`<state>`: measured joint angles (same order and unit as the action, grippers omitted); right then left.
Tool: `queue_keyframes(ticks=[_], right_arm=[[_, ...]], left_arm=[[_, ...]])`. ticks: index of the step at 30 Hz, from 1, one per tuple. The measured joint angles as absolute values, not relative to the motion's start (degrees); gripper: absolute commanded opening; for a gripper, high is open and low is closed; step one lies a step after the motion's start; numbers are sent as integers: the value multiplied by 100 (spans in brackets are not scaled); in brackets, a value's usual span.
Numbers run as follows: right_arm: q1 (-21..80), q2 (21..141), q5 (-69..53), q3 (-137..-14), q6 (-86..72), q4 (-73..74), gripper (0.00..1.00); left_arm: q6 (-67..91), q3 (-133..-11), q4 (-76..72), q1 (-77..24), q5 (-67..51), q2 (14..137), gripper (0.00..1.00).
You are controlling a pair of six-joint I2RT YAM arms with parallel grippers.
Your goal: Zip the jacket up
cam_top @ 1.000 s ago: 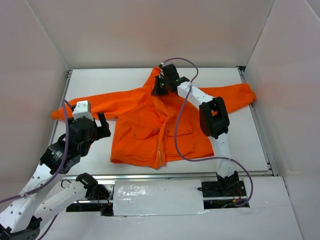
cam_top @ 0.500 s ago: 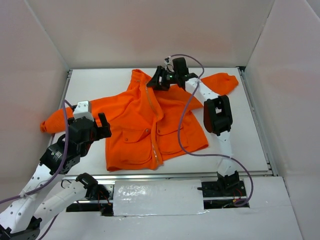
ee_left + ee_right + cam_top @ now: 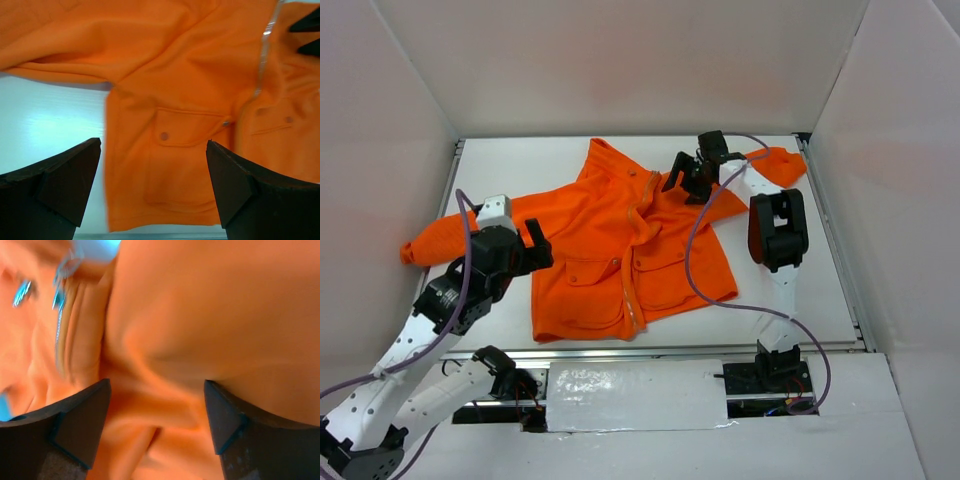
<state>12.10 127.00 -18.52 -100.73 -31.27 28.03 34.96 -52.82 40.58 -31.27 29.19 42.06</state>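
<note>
The orange jacket (image 3: 620, 240) lies front up in the middle of the counter (image 3: 820, 280), collar toward the far edge and hem toward the near edge. One sleeve (image 3: 440, 235) reaches the left edge; the other sleeve (image 3: 775, 160) points at the far right corner. A pale zipper (image 3: 630, 275) runs down the front between two flapped pockets with snaps. The left gripper (image 3: 153, 145) hangs wide apart above the left pocket (image 3: 187, 132), holding nothing. The right gripper (image 3: 156, 384) sits over the shoulder near the collar, jaws wide, with fabric filling its blurred view.
</note>
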Motion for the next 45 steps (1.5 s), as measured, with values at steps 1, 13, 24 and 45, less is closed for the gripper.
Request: queue_keyframes(ticks=[1, 13, 24, 45], right_arm=[[1210, 12715, -1653, -10136, -3133, 2840, 94], [1157, 12947, -388, -10833, -2982, 3850, 82], [648, 13397, -266, -11319, -2746, 4740, 72], [-685, 11961, -78, -9653, -3041, 4644, 77]], left_arm=[[3616, -5273, 3892, -3114, 2755, 4283, 99], [4519, -5481, 464, -2902, 2084, 8565, 98], [6040, -7000, 2233, -1911, 2810, 10801, 99], [5535, -6827, 2670, -875, 1874, 8890, 99]])
